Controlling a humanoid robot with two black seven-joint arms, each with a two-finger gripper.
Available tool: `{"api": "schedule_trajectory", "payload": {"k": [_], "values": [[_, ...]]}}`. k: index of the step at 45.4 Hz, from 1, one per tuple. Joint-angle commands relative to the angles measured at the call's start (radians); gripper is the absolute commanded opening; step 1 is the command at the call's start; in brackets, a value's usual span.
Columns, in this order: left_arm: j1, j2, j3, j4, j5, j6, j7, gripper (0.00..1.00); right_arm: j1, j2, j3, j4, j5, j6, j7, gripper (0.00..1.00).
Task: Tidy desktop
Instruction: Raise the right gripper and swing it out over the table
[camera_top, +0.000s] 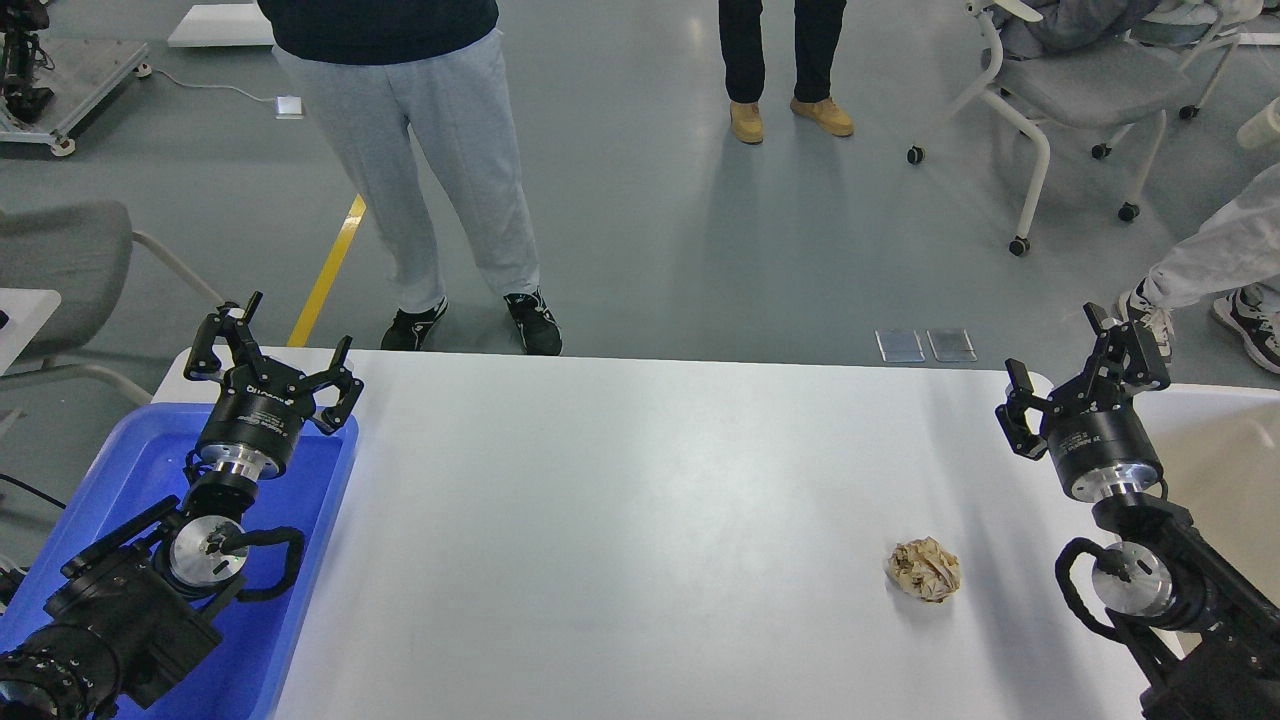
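Blue tray (300, 560) under left end effector (270, 350), fingers spread; right end effector (1085, 365) spread; paper wad (923, 570) on surface (620, 520).

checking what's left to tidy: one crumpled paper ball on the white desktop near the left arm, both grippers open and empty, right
Not quite. The head view shows the crumpled paper ball lying on the desktop near the right arm, not the left. The rest holds: the left gripper and right gripper both have their fingers spread and hold nothing.
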Motion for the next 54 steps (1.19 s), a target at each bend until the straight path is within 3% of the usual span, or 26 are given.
{"api": "schedule_trajectory", "payload": {"k": [1,12,19,21,36,44,51,54], "values": [[0.0,0.0,0.0,-0.001,0.0,0.0,0.0,1.0,-0.012,0.0,-0.001,0.0,0.008,0.012,-0.013,0.99],[-0.002,0.0,0.0,-0.001,0.0,0.0,0.0,1.0,-0.015,-0.012,-0.002,0.002,0.008,0.004,-0.019,0.99],[0.0,0.0,0.0,0.001,0.0,0.0,0.0,1.0,-0.015,-0.07,-0.073,0.04,0.009,-0.008,-0.144,0.99],[-0.002,0.0,0.0,-0.001,0.0,0.0,0.0,1.0,-0.015,-0.096,-0.098,0.06,0.009,-0.01,-0.154,0.99],[-0.002,0.001,0.0,0.001,0.0,0.0,0.0,1.0,0.021,-0.371,-0.296,0.225,-0.011,-0.05,-0.171,0.99],[-0.002,0.0,0.0,-0.001,0.0,0.0,0.0,1.0,0.152,-0.6,-0.553,0.426,-0.055,-0.07,-0.238,0.99],[-0.002,0.0,0.0,-0.001,0.0,0.0,0.0,1.0,0.273,-0.679,-0.713,0.497,-0.073,-0.074,-0.298,0.99],[-0.002,0.0,0.0,-0.001,0.0,0.0,0.0,1.0,0.313,-0.687,-0.741,0.517,-0.103,-0.074,-0.351,0.99]]}}
